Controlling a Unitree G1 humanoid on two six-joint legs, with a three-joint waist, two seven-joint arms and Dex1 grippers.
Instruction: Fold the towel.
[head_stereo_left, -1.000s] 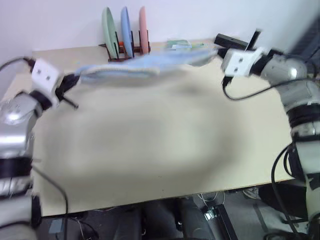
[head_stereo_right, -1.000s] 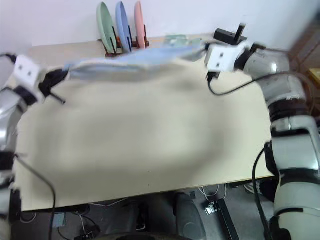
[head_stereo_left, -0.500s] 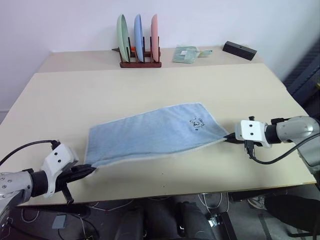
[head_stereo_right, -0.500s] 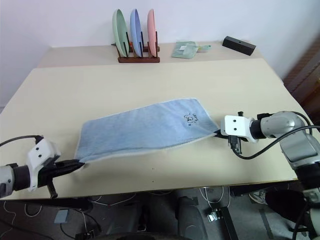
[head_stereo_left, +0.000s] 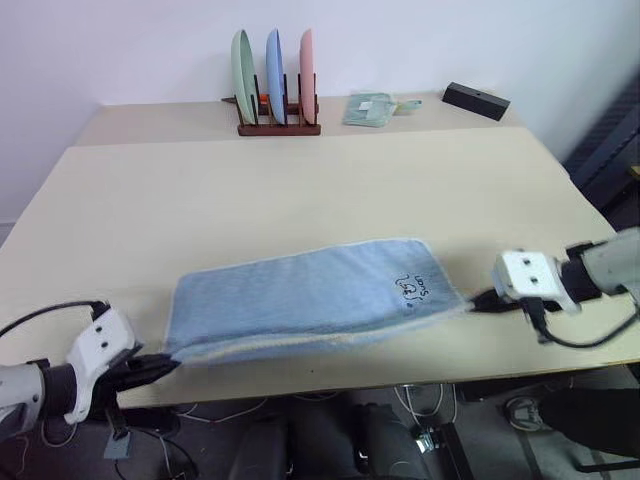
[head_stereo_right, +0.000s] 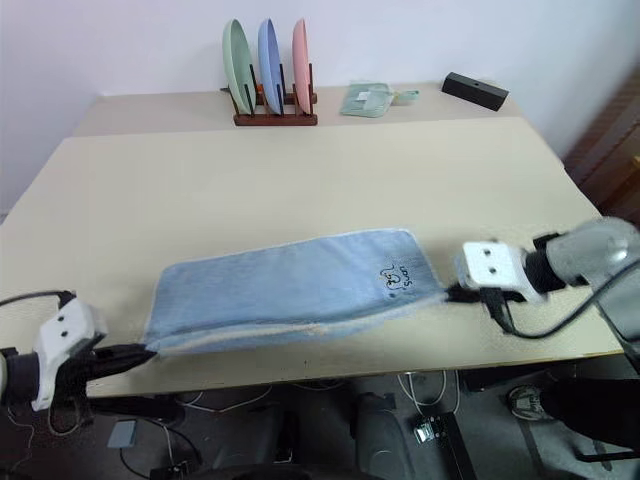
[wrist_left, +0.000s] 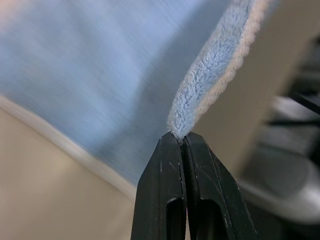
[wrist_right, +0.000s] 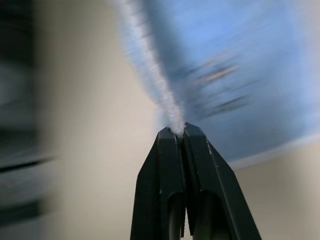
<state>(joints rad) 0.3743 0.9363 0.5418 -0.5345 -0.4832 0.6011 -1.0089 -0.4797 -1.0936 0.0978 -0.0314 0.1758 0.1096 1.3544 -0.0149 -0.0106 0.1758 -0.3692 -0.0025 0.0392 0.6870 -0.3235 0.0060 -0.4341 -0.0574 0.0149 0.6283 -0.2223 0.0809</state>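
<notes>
Soft light-blue terry towel (head_stereo_left: 310, 298) stretched over pale wooden table (head_stereo_left: 300, 190), left gripper (head_stereo_left: 165, 365) and right gripper (head_stereo_left: 478, 299) each clenched on a near corner

Towel (head_stereo_left: 310, 300) spans the worktop's (head_stereo_left: 300, 190) near edge; plate rack (head_stereo_left: 280, 125) stands far behind it.

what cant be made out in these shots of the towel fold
- The small print on the towel: too small to read in the eye views, smeared in the right wrist view.
- Pale-green item at the table's far edge: too small to identify.
- Underside of the towel's lifted near edge: hidden by the cloth.
</notes>
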